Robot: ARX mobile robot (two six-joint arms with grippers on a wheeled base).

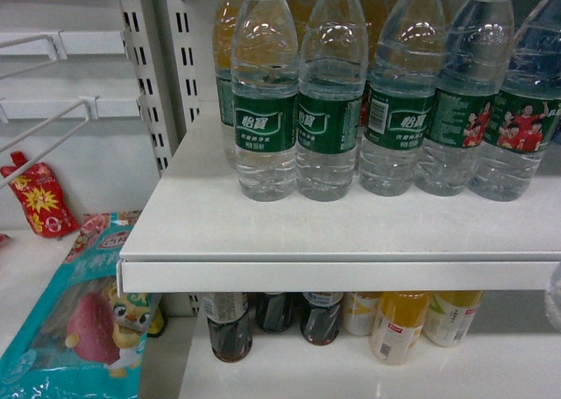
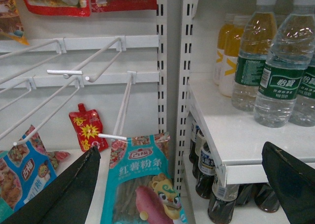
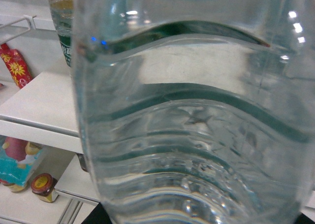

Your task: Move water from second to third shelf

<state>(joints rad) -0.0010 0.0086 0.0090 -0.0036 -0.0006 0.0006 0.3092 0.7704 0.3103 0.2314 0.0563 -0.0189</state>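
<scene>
Your right wrist view fills with a water bottle [image 3: 197, 125] pressed close, right gripper's state impossible to tell, left gripper [image 2: 182, 184] fingers spread apart low in frame, green-labelled bottles on the white shelf [image 1: 263, 232] upper right.

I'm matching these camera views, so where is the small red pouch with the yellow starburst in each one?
Head: the red pouch hangs at the left edge, mid-height.
Left wrist: lower left of centre, below the wire hooks.
Right wrist: far left edge, upper half.
Shared landmark: the white shelf to its right.
</scene>
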